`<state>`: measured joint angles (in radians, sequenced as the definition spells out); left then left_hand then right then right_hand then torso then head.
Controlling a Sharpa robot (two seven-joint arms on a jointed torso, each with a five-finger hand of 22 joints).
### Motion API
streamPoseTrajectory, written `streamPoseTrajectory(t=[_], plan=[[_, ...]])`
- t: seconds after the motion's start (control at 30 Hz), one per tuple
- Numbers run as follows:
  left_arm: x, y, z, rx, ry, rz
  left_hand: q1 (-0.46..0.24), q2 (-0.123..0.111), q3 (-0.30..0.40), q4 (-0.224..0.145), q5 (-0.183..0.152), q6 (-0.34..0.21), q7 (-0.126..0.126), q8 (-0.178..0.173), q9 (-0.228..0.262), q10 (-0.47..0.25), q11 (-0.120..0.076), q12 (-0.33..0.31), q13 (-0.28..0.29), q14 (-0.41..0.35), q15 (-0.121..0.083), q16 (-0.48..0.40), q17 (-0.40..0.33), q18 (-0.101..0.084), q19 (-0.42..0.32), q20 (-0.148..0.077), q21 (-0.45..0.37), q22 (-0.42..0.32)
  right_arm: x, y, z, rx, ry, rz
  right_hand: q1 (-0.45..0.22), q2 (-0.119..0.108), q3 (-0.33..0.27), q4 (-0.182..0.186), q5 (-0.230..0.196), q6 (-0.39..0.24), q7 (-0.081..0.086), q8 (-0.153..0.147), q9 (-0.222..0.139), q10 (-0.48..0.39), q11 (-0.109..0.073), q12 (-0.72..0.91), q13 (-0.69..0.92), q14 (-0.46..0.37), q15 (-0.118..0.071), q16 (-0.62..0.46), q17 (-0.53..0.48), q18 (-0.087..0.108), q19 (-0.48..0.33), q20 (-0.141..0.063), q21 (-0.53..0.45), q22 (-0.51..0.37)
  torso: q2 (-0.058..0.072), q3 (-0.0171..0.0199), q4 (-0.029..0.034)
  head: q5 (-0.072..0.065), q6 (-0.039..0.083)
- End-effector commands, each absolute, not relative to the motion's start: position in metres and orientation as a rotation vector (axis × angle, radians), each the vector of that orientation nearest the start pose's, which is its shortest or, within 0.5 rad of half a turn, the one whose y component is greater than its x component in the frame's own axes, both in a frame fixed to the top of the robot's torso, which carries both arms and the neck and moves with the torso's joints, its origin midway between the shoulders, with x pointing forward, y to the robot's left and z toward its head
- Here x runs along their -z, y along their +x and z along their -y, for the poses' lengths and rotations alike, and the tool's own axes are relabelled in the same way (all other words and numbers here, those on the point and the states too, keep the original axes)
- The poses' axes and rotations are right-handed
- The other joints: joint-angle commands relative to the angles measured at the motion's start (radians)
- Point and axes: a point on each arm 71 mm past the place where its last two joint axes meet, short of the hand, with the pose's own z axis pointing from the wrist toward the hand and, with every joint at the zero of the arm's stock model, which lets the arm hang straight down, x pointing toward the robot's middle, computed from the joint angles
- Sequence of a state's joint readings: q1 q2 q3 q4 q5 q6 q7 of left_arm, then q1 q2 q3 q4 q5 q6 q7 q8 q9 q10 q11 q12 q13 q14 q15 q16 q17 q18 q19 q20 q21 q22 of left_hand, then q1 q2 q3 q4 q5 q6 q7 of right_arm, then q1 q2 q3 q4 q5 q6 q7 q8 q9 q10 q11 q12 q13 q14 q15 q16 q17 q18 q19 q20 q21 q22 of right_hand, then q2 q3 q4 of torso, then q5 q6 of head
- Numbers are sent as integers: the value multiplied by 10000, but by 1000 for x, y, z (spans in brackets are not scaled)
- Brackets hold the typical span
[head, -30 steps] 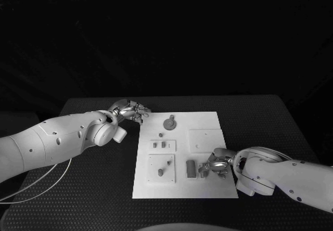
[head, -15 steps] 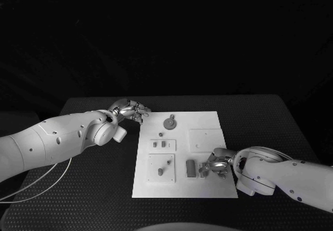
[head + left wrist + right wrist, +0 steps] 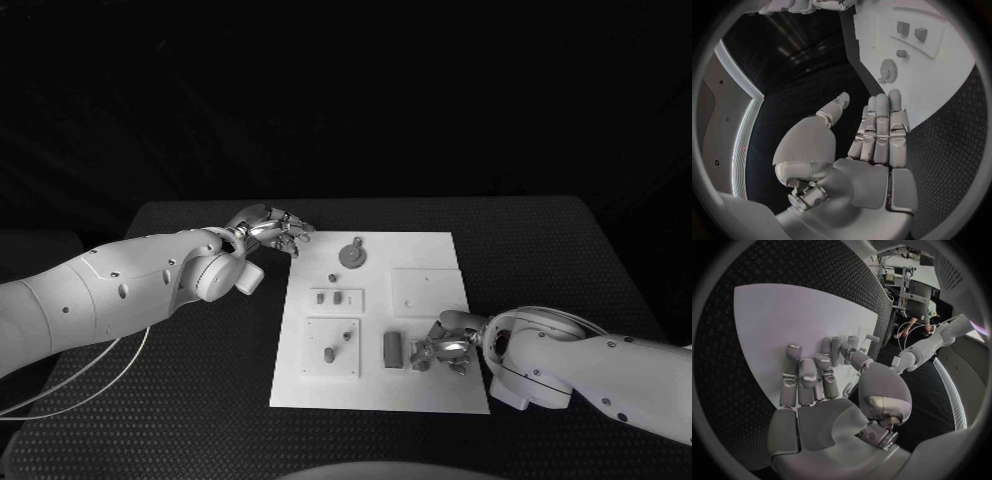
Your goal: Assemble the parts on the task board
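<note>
White task board at centre of the head view on the black table, with small grey parts on it: a round one at the upper middle and an upright block at the lower middle. Left hand at upper left, just off the board's top left corner, fingers straight and side by side, thumb apart, holding nothing. Right hand at lower right, above the board just beside the block, fingers curled; cannot tell whether anything is pinched.

Head camera looking down on the counter from above, wrist cameras close behind each robot hand, all sharing the task board.
</note>
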<state>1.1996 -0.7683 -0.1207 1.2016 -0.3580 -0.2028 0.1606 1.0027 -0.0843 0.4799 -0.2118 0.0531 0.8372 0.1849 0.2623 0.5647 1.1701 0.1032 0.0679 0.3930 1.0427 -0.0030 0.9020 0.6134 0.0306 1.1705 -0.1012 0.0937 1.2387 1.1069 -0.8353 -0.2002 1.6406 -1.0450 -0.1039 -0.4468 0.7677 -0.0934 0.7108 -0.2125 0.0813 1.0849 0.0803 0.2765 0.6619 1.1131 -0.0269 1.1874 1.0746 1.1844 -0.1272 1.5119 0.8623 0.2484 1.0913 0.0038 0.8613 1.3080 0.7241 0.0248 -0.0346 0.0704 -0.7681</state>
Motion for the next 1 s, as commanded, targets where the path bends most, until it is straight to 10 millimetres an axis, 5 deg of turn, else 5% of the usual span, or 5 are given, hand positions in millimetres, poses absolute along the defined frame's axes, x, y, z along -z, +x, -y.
streamPoseTrajectory(t=[0.03,0.23,0.43,0.73,1.0], plan=[[235,527,-264,11123,-8940,-17468,-107,6,-15,54,-36,22,11,20,-9,-46,6,8,16,38,-8,-51,14,187,94,-6,-46,12,301,400,177,-5955,1911,-23922,-16,128,18,-70,-29,-64,-23,20,-3,-16,-34,43,-13,-68,5,-15,14,134,-54,-7,19,196,1,1,-1,2,-1],[235,527,-264,11127,-8939,-17478,-116,1,-19,62,-36,12,15,15,-12,-55,9,5,15,33,-5,-57,16,186,91,-4,-53,14,301,400,178,-5938,1954,-23884,-85,130,-13,-73,-32,-72,-18,18,-11,-17,-31,40,-21,-70,5,-18,11,134,-54,3,17,191,4,3,-2,5,18],[235,527,-264,11118,-8947,-17491,-121,2,-19,69,-36,6,17,13,-13,-61,12,3,15,30,-3,-60,17,186,90,-3,-57,16,301,401,178,-5952,2076,-23768,-284,-95,-16,106,-21,-84,-16,17,-35,-17,-28,34,-44,-71,3,-31,2,134,-38,9,-1,175,1,5,-2,5,32],[235,527,-264,11116,-8954,-17517,-146,17,-20,101,-36,1,21,13,-15,-68,15,3,16,27,0,-66,22,185,88,0,-67,20,300,402,178,-6077,2250,-23656,-364,-30,25,253,-26,-70,-22,32,-43,-8,-35,44,-52,-52,-4,-23,3,134,-10,-2,0,174,2,1,1,-1,40],[236,527,-264,11112,-8959,-17533,-147,14,-19,105,-36,-3,21,12,-16,-72,16,3,16,25,1,-68,25,186,86,0,-72,22,299,403,178,-6214,2444,-23413,-510,-353,54,463,-23,-79,-26,41,-60,-9,-40,52,-66,-42,-16,-27,-1,134,11,-20,-10,172,1,0,2,12,37]])
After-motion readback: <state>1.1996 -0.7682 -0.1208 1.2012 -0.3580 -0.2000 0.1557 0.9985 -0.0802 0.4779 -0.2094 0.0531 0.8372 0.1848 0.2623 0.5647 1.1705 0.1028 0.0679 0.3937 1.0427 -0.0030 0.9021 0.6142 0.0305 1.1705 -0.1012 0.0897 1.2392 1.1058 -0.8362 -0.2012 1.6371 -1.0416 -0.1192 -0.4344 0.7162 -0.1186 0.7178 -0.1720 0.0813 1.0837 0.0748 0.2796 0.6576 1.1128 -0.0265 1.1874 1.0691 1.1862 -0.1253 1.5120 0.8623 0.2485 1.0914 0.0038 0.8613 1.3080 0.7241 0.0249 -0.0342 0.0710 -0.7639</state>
